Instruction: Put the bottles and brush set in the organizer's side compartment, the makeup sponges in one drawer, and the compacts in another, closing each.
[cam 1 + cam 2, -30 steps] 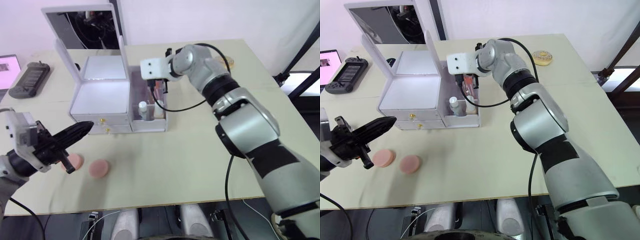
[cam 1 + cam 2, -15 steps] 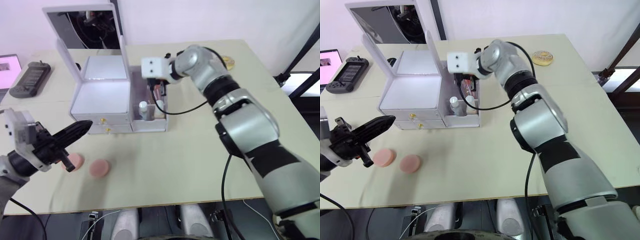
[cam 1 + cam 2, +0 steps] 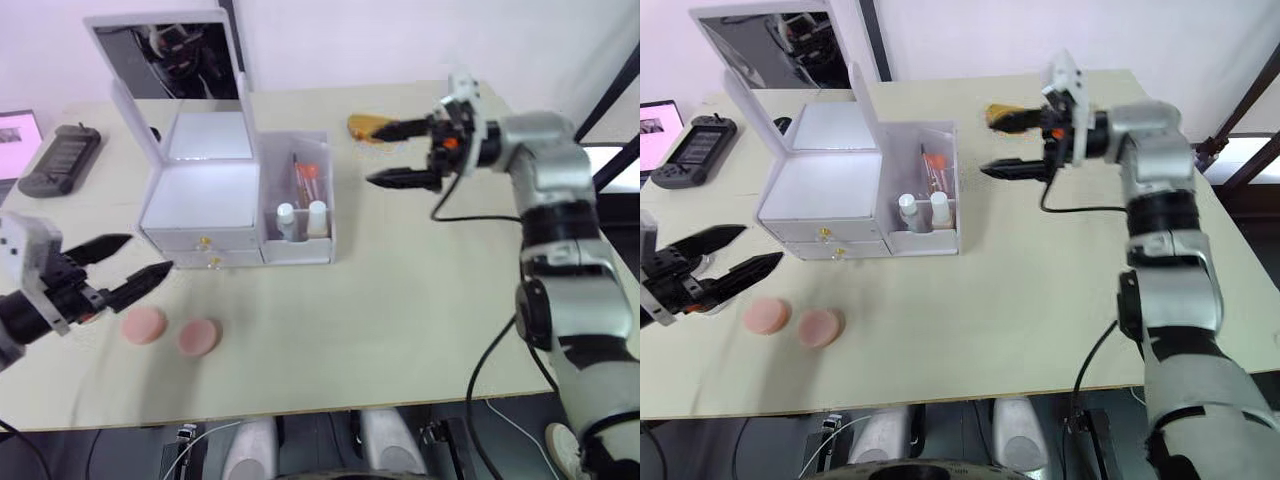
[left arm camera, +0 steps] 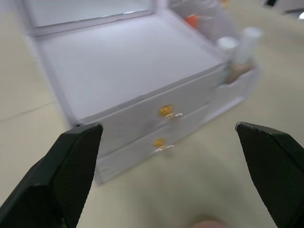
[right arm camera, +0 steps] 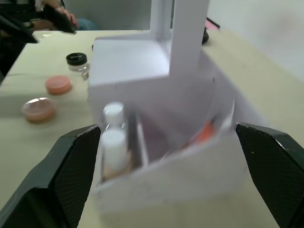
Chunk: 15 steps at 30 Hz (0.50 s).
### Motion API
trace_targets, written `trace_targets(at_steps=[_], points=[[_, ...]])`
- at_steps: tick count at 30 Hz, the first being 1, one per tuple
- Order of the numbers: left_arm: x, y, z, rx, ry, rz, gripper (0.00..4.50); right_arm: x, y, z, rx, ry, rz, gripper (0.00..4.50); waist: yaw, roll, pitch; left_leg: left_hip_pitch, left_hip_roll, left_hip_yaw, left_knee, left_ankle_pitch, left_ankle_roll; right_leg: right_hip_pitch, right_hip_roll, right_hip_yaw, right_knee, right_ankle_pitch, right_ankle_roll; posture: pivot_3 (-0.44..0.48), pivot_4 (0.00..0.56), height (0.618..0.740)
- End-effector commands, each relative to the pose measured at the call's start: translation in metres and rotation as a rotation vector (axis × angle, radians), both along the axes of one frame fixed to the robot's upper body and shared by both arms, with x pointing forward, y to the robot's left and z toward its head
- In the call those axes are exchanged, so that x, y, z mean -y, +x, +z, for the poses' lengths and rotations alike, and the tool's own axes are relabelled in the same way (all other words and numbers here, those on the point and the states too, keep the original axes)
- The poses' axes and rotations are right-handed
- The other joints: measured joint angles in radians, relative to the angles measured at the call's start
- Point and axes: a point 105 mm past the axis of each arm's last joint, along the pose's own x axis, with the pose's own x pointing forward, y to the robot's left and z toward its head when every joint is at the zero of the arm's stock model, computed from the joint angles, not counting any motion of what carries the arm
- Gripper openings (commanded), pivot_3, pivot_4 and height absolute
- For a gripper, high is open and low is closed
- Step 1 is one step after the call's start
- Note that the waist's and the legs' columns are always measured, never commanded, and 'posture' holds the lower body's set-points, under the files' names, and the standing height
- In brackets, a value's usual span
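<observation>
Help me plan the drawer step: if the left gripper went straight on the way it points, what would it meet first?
Most likely the organizer's drawer fronts: the open left gripper points at the two gold knobs, with bare table between. Which drawer comes first is unclear.

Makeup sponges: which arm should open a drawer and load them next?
Left, probably. The left gripper hangs open just ahead of the drawer knobs, beside both makeup sponges. The right gripper is open beyond the side compartment, away from them.

Bottles [image 3: 301, 219], brush set [image 3: 304, 182] binned; sponges [image 3: 170, 331] out
</observation>
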Motion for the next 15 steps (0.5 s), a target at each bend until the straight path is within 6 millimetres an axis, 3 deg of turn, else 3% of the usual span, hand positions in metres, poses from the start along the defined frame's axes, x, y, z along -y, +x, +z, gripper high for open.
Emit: trace_targets(at_steps=[1, 5, 9, 13, 15], points=[[-0.043, 0.000, 0.006, 0.089, 0.181, 0.140, 4.42, 0.024, -0.014, 0.008, 0.027, 0.084, -0.067, 4.50, 0.001, 0.000, 0.000, 0.001, 0.000, 0.000, -0.001, 0.000, 0.000, 0.000, 0.000, 0.000, 0.000, -0.001, -0.001, 0.000, 0.150, 0.740], [-0.095, -0.020, -0.004, 0.020, 0.150, 0.208, 4.42, 0.069, -0.021, -0.012, 0.043, 0.105, -0.251, 4.50, 0.003, 0.000, 0.000, 0.001, 0.000, 0.001, -0.001, 0.000, 0.000, 0.000, 0.000, 0.000, -0.001, -0.003, -0.004, 0.000, 0.150, 0.740], [-0.135, -0.041, -0.011, -0.020, 0.186, 0.324, 4.42, 0.101, -0.028, -0.029, 0.097, 0.081, -0.395, 4.50, 0.002, -0.001, 0.000, 0.000, 0.000, 0.002, -0.001, 0.000, 0.000, 0.000, -0.001, 0.000, -0.001, -0.003, -0.003, 0.000, 0.150, 0.740], [-0.160, -0.061, -0.019, -0.029, 0.192, 0.412, 4.42, 0.131, -0.032, -0.044, 0.127, 0.131, -0.548, 4.50, 0.003, -0.001, 0.000, 0.000, 0.000, 0.001, -0.002, 0.000, 0.000, 0.000, -0.001, 0.000, -0.001, -0.004, -0.003, 0.000, 0.150, 0.740], [-0.176, -0.078, -0.034, -0.066, 0.180, 0.480, 4.42, 0.151, -0.035, -0.057, 0.112, 0.149, -0.636, 4.50, 0.002, -0.001, 0.000, 0.000, 0.000, 0.002, -0.001, 0.000, 0.000, 0.000, -0.001, 0.000, -0.001, -0.004, -0.004, 0.000, 0.150, 0.740]])
